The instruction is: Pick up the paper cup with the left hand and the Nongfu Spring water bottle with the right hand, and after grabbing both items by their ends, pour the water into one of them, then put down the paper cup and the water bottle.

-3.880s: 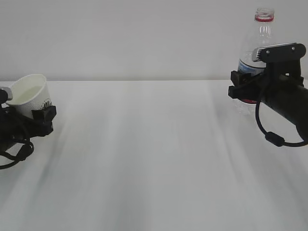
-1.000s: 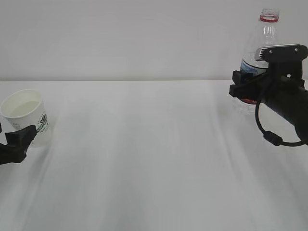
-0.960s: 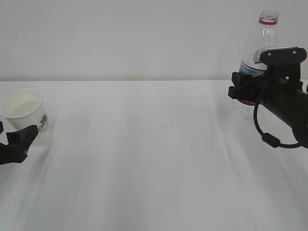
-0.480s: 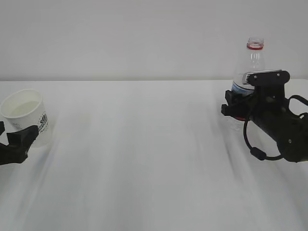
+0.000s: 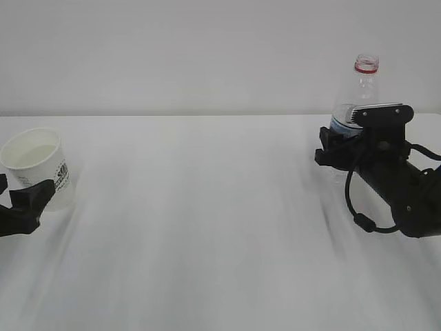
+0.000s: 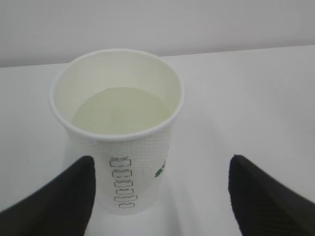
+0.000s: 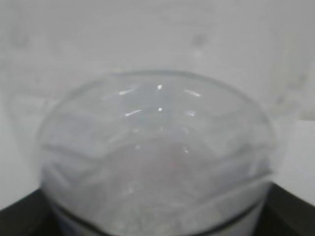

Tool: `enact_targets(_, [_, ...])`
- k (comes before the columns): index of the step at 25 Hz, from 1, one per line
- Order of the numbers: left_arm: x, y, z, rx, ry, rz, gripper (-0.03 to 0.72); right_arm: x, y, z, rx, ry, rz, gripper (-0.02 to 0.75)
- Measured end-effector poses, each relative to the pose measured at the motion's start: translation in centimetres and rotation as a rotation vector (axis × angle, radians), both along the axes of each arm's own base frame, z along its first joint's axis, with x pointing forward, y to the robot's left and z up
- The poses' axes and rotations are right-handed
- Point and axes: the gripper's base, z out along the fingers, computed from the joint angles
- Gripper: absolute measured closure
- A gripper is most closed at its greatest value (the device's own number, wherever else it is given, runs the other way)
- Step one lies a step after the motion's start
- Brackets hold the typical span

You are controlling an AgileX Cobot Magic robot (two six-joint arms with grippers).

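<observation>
On my exterior view, a small white tapered paper cup [image 5: 36,165] with a green logo and fine print stands upright on the white bench [image 5: 207,227] at the far left. My left arm's black pincer [image 5: 17,207] sits low beside it, two dark fingers showing at the frame edge. From my left wrist camera the cup [image 6: 118,132] fills the middle of the view, with clear water [image 6: 120,110] resting in its lower part. The two black fingers [image 6: 54,196] stand wide on either side of the cup, with bare white bench showing between the right finger and the cup wall, so this pincer [image 6: 162,196] is released and touches nothing.

On the right of the exterior view, a clear ribbed plastic bottle [image 5: 358,103] with a red neck ring stands upright, uncapped, toward the back of the bench. My right arm's black pincer [image 5: 337,148], topped by a silver-grey plate, reaches around the bottle's middle, hiding most of the label. My right wrist camera shows only a blurred, close view of the bottle's clear body [image 7: 157,157], with dark pincer parts at the lower corners. I cannot tell whether this pincer grips the bottle or merely surrounds it.
</observation>
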Motion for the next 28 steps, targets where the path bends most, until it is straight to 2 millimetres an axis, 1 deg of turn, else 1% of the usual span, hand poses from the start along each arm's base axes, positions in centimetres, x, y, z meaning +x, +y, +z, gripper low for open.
enact_targets(3, [0.0, 0.0, 0.0, 0.000, 0.000, 0.000, 0.076, 0.0, 0.0, -0.1, 0.000, 0.000, 0.000, 0.136])
enact_targets(5, [0.0, 0.0, 0.0, 0.000, 0.000, -0.002, 0.077, 0.0, 0.0, 0.0, 0.001, -0.008, 0.000, 0.121])
enact_targets(9, [0.0, 0.0, 0.0, 0.000, 0.000, -0.002, 0.081, -0.6, -0.2, 0.1, 0.004, -0.051, -0.004, 0.115])
enact_targets(13, [0.0, 0.0, 0.0, 0.002, 0.000, -0.002, 0.084, -1.7, -0.5, -0.1, 0.003, -0.032, -0.017, 0.113])
enact_targets(19, [0.0, 0.0, 0.0, 0.002, 0.000, -0.002, 0.087, -2.8, -0.7, 1.3, 0.006, -0.051, -0.019, 0.114])
enact_targets(22, [0.0, 0.0, 0.0, 0.002, 0.000, -0.002, 0.089, -3.3, -0.8, 2.4, 0.016, -0.070, -0.021, 0.114])
enact_targets(25, [0.0, 0.0, 0.0, 0.002, 0.000, -0.002, 0.092, -3.8, -0.8, 2.9, 0.054, -0.073, -0.028, 0.114])
enact_targets(28, [0.0, 0.0, 0.1, 0.002, -0.003, -0.002, 0.094, -4.6, -0.9, 2.8, 0.065, -0.057, -0.023, 0.114])
